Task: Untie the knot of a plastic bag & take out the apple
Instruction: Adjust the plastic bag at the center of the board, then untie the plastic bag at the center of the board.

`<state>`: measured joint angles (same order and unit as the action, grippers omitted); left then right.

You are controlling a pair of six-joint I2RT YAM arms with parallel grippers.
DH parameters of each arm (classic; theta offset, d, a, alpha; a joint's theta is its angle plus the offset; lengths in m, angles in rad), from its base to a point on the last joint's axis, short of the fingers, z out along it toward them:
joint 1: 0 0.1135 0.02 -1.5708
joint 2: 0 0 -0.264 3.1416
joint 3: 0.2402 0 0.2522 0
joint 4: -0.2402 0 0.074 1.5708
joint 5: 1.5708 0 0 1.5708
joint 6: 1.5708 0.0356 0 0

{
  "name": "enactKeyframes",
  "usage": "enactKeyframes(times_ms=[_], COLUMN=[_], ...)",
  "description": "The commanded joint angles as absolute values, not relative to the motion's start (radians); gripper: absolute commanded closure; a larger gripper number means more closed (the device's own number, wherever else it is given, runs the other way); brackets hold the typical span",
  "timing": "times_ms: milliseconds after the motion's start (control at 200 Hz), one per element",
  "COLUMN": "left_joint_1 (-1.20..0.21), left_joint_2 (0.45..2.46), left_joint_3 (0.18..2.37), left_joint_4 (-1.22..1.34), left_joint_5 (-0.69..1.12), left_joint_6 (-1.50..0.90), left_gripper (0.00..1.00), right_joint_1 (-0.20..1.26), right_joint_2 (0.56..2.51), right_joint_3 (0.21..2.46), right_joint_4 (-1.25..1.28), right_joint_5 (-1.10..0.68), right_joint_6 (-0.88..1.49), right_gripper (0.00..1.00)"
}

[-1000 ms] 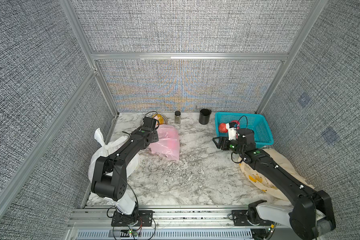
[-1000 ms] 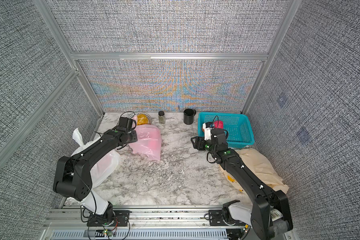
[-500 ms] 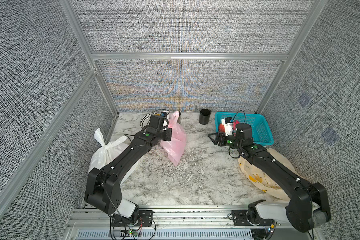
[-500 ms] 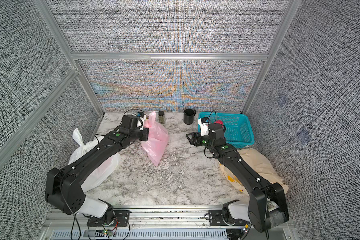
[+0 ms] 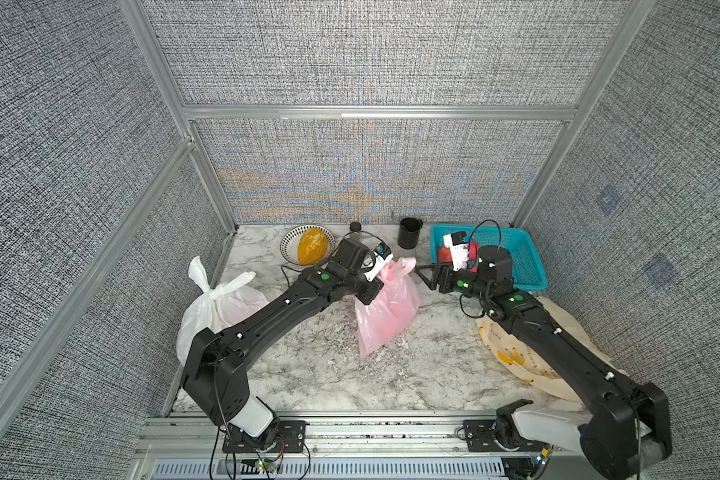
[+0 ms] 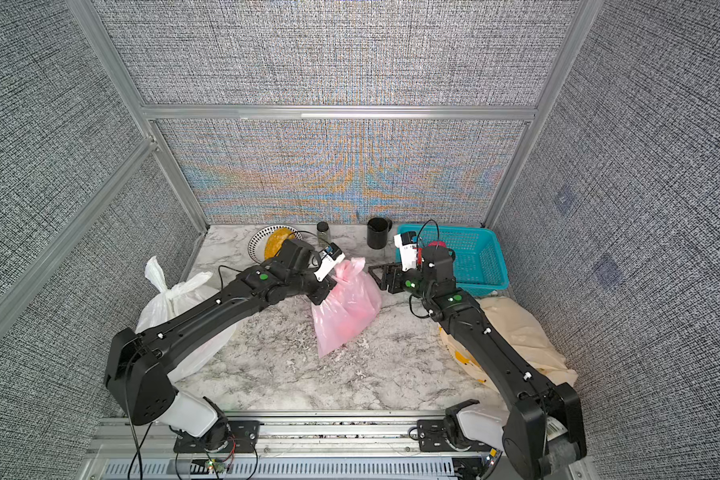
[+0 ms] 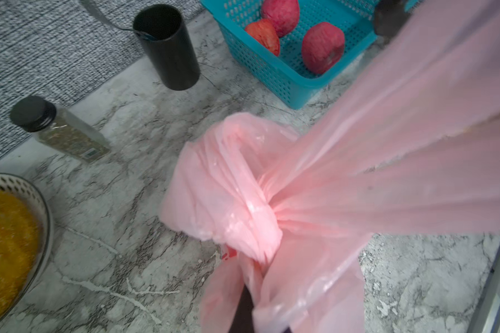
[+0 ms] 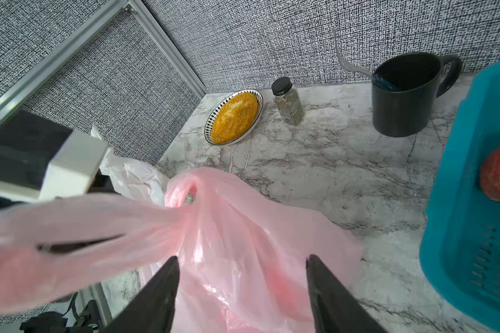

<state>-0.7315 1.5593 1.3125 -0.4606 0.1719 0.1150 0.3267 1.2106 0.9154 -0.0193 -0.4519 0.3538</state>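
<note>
Holding up the pink plastic bag (image 5: 387, 316) mid-frame by film pinched tight in the left gripper (image 5: 371, 291), the apple (image 5: 388, 330) a reddish blur low inside and the right gripper (image 5: 424, 276) spread empty just right of the knot (image 7: 260, 213), risks the fruit's weight cinching that knot tighter or pulling the film free.

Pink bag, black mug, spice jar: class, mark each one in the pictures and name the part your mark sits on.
pink bag (image 5: 385, 316), in a top view, on its crumpled body.
black mug (image 8: 399, 109), right wrist view, on its outer wall.
spice jar (image 7: 70, 138), left wrist view, on its glass side.
</note>
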Motion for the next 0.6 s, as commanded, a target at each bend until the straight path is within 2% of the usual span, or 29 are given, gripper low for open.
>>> enactKeyframes(times_ms=[0,305,596], left_joint_1=[-0.765,-0.854,-0.870], left_joint_2=[1.573,1.548,1.539], left_joint_3=[1.310,1.215,1.235], left_joint_4=[-0.500,-0.425,-0.428], left_joint_5=[0.198,0.158,0.109], left_joint_6=[0.225,0.403,0.463], left_gripper=[1.00,1.00,1.00], right_joint_1=[0.328,0.332,0.398], right_joint_2=[1.213,1.348,1.422], right_joint_3=[0.898,0.959,1.058], right_joint_4=[0.005,-0.041,-0.231], right_joint_5=[-0.458,-0.616,-0.627], right_joint_6=[0.334,0.207,0.033], right_gripper=[0.31,0.34,0.34])
